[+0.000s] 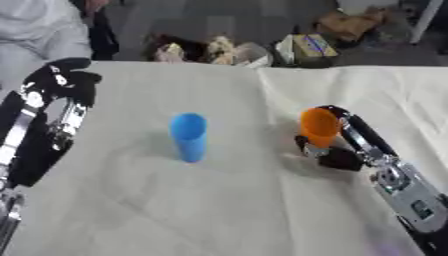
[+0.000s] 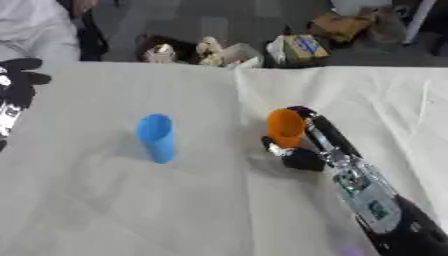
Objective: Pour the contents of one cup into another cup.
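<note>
The small orange plastic cup, upright with its mouth up, stands on the cloth-covered worktop, the right robot hand curled round it. The taller blue cup stands upright, apart leftward. The left robot hand hovers relaxed.

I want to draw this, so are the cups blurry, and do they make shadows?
Left eye view: the blue cup and orange cup have soft, blurry edges, and a faint shadow lies left of the blue one. Right eye view: the clutter beyond the table is blurry but still recognisable.
</note>
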Robot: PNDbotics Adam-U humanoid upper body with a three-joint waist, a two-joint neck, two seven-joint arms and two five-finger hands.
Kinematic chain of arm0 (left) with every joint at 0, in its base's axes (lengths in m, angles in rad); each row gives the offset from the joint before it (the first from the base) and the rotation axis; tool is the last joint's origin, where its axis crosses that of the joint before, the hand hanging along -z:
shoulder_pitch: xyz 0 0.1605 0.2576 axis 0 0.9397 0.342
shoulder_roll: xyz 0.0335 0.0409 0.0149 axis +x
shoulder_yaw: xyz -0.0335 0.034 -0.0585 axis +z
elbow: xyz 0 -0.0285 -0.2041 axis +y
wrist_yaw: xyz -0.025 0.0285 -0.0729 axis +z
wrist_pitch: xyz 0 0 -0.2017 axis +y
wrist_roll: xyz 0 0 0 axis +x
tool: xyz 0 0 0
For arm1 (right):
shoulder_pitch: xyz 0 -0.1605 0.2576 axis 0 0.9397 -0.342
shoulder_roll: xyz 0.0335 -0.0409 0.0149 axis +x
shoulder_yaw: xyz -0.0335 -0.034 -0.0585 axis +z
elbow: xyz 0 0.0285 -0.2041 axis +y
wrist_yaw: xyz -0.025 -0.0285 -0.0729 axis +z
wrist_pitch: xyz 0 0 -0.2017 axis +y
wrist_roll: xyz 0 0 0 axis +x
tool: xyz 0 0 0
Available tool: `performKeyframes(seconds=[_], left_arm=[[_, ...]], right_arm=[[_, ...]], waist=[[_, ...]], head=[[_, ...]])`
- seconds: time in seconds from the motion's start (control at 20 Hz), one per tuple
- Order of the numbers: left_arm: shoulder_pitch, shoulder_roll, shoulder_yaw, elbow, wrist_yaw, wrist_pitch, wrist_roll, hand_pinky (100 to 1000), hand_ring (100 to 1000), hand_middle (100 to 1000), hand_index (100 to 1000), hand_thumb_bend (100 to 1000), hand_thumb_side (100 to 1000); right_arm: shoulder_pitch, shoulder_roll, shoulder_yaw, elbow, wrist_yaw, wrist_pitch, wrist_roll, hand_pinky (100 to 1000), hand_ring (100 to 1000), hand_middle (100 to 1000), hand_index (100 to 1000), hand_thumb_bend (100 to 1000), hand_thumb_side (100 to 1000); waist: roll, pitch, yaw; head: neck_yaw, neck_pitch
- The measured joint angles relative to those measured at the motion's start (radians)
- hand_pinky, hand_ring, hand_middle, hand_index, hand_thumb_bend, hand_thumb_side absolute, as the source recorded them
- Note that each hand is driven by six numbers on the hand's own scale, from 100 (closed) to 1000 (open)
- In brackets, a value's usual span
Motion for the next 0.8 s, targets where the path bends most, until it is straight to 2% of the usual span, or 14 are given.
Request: performKeyframes(seconds=[0.15,0.2,0.25,0.3,0.8], left_arm=[[0.000,0.000,0.000,0.000,0.000,0.000,0.000,830,851,866,781,214,1000],[0.000,0.000,0.000,0.000,0.000,0.001,-0.001,830,851,866,781,213,1000],[0.000,0.000,0.000,0.000,0.000,0.001,-0.001,830,851,866,781,213,1000],[0.000,0.000,0.000,0.000,0.000,0.002,-0.001,830,851,866,781,213,1000],[0.000,0.000,0.000,0.000,0.000,0.002,-0.002,832,851,868,781,211,1000]], right_arm=[[-0.001,0.000,0.000,0.000,-0.003,-0.002,-0.003,653,734,798,813,254,554],[-0.001,0.000,0.000,-0.001,-0.007,-0.002,-0.006,642,725,789,804,247,523],[-0.001,0.000,0.000,-0.003,-0.012,0.000,-0.010,630,714,781,793,234,573],[0.000,0.000,0.000,-0.006,-0.018,0.001,-0.015,616,701,767,776,223,514],[0.007,-0.010,0.013,-0.046,-0.094,0.017,-0.053,522,645,715,705,119,474]], waist=[[0.000,0.000,0.000],[0.000,0.000,-0.001],[0.000,0.000,-0.001],[0.000,0.000,-0.001],[0.000,0.000,-0.007]], head=[[0.001,0.000],[0.001,0.000],[0.001,0.000],[0.002,0.000],[0.006,0.000]])
